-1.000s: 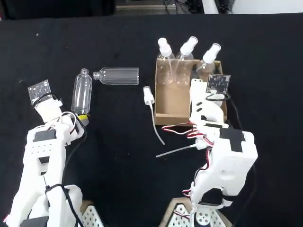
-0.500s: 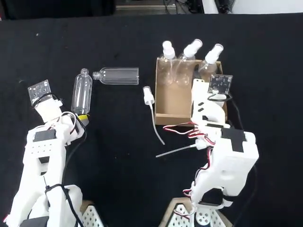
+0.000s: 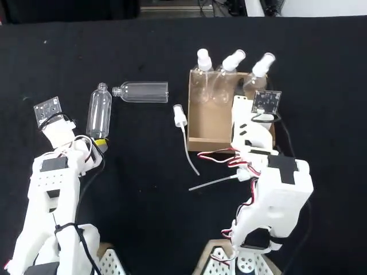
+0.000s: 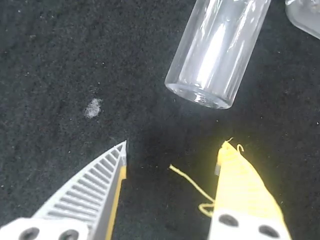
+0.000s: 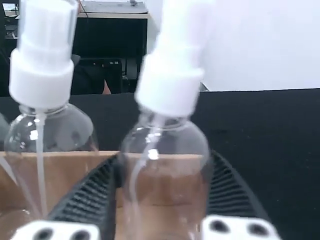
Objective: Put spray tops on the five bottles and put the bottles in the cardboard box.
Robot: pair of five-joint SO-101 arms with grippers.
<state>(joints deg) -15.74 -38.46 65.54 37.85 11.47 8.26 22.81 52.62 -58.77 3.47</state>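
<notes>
The right jaws are opening around the body of a clear plastic capped bottle [image 5: 164, 155], releasing it. It leans at the far end of the brown cardboard box [image 3: 207, 127], just beside two other clear capped bottles [image 3: 202, 80] whose white spray heads rise above the rim. The main risk lies in the release. The bottle tilts outward over the far wall, so with the jaws opening before it sits upright on the box floor, it may tip over the rim or knock its neighbours. Drawing back with the jaws only partly spread could also drag it along. The left jaws are wide open and empty, low by the black table [image 3: 143, 189], just short of the base of a clear uncapped plastic bottle [image 4: 217, 50] lying on its side. A second uncapped bottle [image 3: 143, 91] lies near its neck. Both are round and smooth, so either could roll away under a one-sided push. A loose white spray top with a long thin tube [image 3: 179, 116] lies beside the box. Another thin white tube [image 3: 212, 183] lies near the right arm [image 3: 281, 189], where a sweep of that arm could flick it aside.
</notes>
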